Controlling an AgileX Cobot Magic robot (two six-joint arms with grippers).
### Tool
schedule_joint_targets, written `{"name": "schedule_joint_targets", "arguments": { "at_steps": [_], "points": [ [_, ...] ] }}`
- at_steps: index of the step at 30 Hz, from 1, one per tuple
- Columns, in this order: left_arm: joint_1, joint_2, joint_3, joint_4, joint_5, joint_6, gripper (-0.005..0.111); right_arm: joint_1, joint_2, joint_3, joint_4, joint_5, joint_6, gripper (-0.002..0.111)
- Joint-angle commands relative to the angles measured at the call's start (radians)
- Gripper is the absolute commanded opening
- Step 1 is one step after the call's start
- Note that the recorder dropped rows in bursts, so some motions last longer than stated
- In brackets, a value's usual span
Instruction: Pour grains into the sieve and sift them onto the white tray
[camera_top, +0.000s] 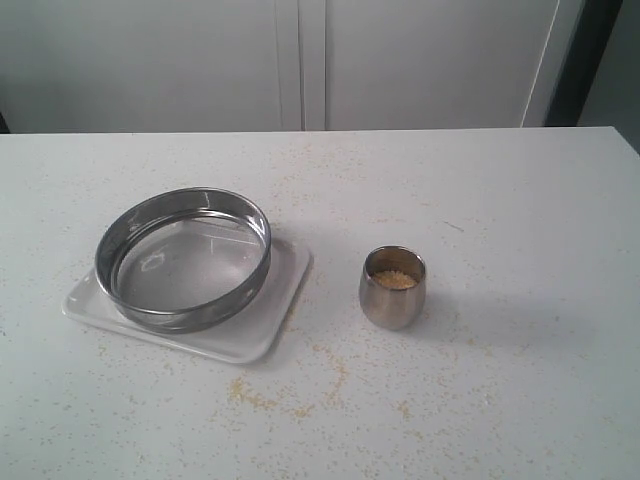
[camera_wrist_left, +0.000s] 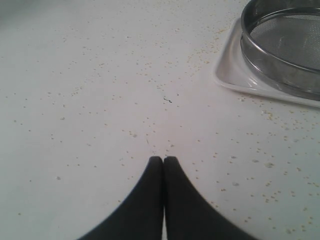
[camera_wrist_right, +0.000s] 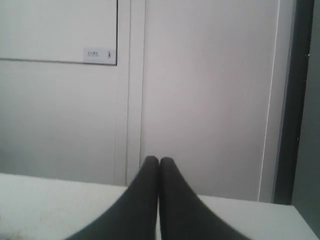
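Right under the left claw (camera_wrist_left: 163, 159) and stretching out ahead of it: big white table (camera_wrist_left: 100, 75), speckled all over. Claw pinched fully shut, holding nothing. Ahead of that claw and off to one side, near but not touching: the white tray (camera_wrist_left: 227, 70), with the sieve (camera_wrist_left: 270, 55) parked on top, mesh apparently bare. About as wide as the tray, and from the outside view possibly overhanging the rim along one edge, so risky to shake hard: easy to fling fines past the rim instead of onto the white. Also easy to nudge with a shut claw on the way in and send skating across that glossy surface. Next size down, the little steel cup (camera_top: 392, 288), well clear of the left claw, on the right arm's side of the table, yet nowhere in the right claw's (camera_wrist_right: 159, 159) own view. Also clamped shut and empty, aimed out past the far table edge. No way to grab anything like that, so needs opening wide first. Rounded shiny wall too, so likely to squirt out of a weak pinch or tip over on a sloppy approach. Smallest of all, the grains (camera_top: 395, 280): yellow heap low inside the cup, plus stray grains (camera_top: 270, 400) littering the table already. Easy to overshoot the ring by tipping too fast.
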Motion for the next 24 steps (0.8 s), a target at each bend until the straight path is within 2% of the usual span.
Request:
{"name": "schedule_joint_targets", "arguments": {
  "at_steps": [1,5,13,24],
  "points": [
    [0.002,-0.004,0.005,0.002,-0.001,0.0,0.0,0.002,0.205,-0.007,-0.124,-0.15,0.041,0.0],
    [0.002,-0.004,0.005,0.002,-0.001,0.0,0.0,0.002,0.424,-0.012,-0.232,-0.316,0.08,0.0],
    [0.002,-0.004,0.005,0.002,-0.001,0.0,0.0,0.002,0.758,-0.012,-0.288,-0.553,0.08,0.0],
    [0.002,-0.004,0.005,0.002,-0.001,0.0,0.0,0.002,0.997,-0.012,-0.327,-0.616,0.072,0.0]
  ]
}}
